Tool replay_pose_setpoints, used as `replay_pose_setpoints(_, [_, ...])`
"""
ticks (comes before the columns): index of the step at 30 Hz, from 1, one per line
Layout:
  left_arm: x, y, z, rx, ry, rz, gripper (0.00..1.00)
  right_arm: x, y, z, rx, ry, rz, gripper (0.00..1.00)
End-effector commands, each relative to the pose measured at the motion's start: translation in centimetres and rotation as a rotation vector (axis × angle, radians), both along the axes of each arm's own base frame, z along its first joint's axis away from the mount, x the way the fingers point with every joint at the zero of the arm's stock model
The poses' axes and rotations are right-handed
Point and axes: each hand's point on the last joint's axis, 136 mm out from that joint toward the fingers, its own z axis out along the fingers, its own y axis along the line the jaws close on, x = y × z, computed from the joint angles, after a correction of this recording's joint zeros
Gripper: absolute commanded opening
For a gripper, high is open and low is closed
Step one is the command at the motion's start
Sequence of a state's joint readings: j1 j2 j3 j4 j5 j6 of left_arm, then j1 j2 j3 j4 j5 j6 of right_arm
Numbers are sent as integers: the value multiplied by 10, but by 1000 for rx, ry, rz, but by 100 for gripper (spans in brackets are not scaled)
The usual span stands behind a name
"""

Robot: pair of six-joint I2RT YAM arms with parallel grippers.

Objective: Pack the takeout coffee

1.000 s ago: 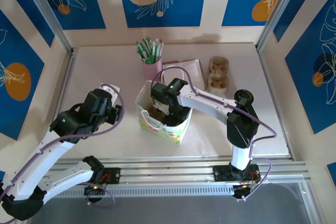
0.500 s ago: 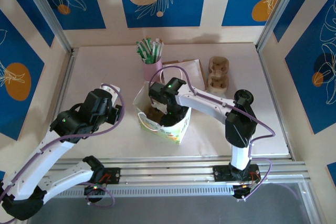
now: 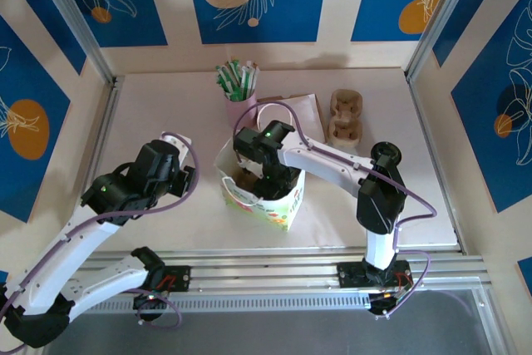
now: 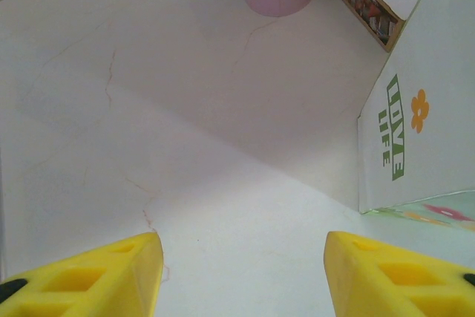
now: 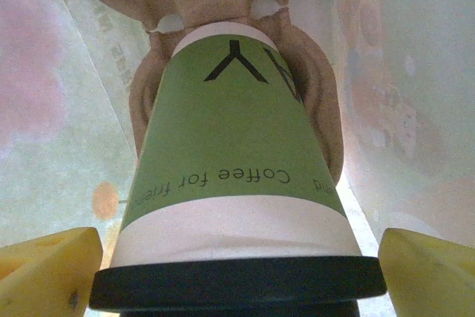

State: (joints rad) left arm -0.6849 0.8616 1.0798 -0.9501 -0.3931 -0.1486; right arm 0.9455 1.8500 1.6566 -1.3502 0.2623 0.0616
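While in carrier [image 5: 324,109], lidded cup [image 5: 230,146] inside bag [image 3: 279,209]

table [image 3: 158,106]: bag [image 3: 278,204] centre; from bag, pink cup [image 3: 241,109] at 12, flat paper [image 3: 301,110] at 1, pulp carrier [image 3: 345,118] at 2

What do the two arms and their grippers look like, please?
The left arm and the right arm are alike: white links, black joint housings, a small green light and a purple cable looping alongside. The left gripper and the right gripper have blocky yellow fingers.
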Motion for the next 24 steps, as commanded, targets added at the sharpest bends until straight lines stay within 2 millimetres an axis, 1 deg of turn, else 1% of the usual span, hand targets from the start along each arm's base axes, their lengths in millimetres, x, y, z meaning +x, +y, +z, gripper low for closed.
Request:
replay_pose_setpoints(1, [0, 1, 8, -10, -8, 4, 59, -2, 2, 12, 1, -12, 8, 97])
replay_pose_setpoints(4, [0, 2, 8, -8, -7, 4, 59, -1, 2, 18, 4, -23, 13, 99])
replay_pose_setpoints(12, [0, 1, 9, -7, -4, 0, 60, 2, 0, 35, 4, -66, 18, 99])
replay_pose_setpoints(24, [1, -1, 14, -13, -6, 0, 60, 9, 2, 68, 41, -133, 30, 99])
